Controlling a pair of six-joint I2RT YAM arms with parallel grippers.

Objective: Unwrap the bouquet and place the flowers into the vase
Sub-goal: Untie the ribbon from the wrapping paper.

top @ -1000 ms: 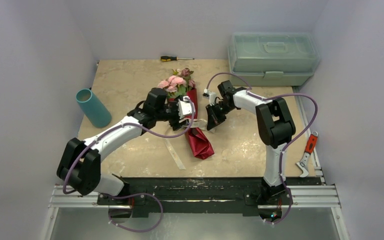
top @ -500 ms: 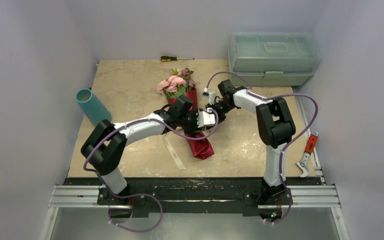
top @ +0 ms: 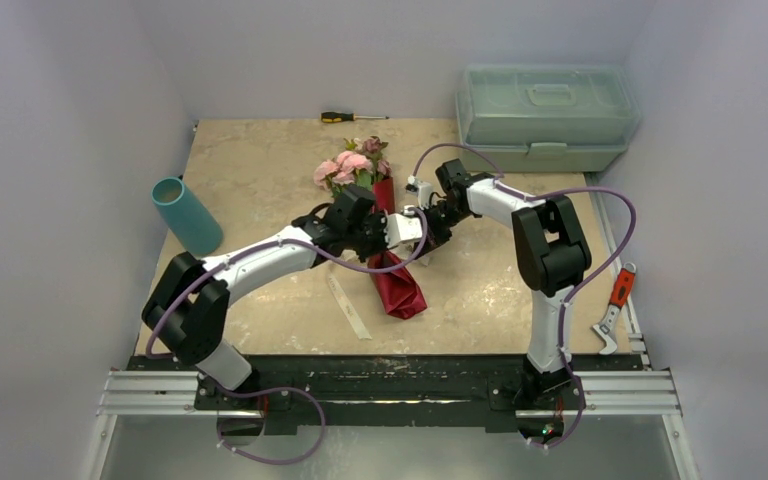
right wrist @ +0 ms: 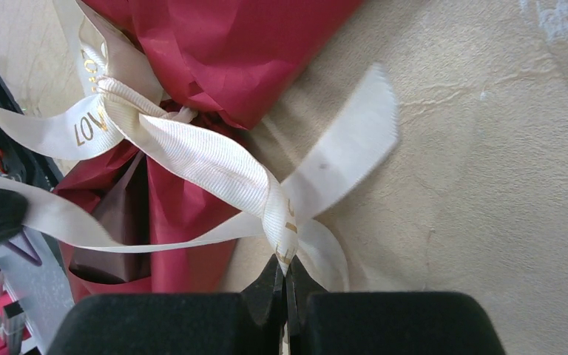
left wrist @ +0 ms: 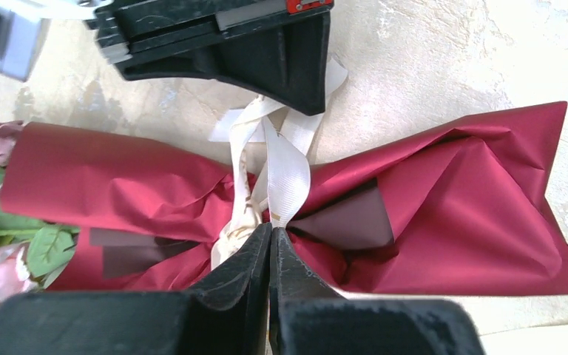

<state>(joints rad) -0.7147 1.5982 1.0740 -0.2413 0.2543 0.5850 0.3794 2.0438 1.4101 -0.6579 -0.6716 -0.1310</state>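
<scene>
The bouquet [top: 385, 240] lies across the middle of the table, its flowers [top: 353, 166] pointing to the far side and its maroon paper [left wrist: 451, 200] flaring toward the near side. A cream ribbon [left wrist: 288, 174] is knotted round its waist. My left gripper [left wrist: 271, 232] is shut on a ribbon strand above the knot. My right gripper [right wrist: 285, 271] is shut on another ribbon loop [right wrist: 207, 159] just right of the paper [right wrist: 229, 44]. In the top view the two grippers nearly meet, left [top: 410, 229] and right [top: 430, 226]. The teal vase [top: 186, 215] stands at the table's left edge.
A pale green toolbox [top: 545, 115] sits at the back right and a screwdriver [top: 352, 117] lies at the back edge. A loose ribbon strip [top: 350, 305] lies on the table near the front. A red-handled tool [top: 615, 300] rests off the right edge.
My left arm came down a little over the bouquet's waist and its jaws closed on the ribbon above the knot. The right gripper stayed shut on its ribbon loop without moving.
</scene>
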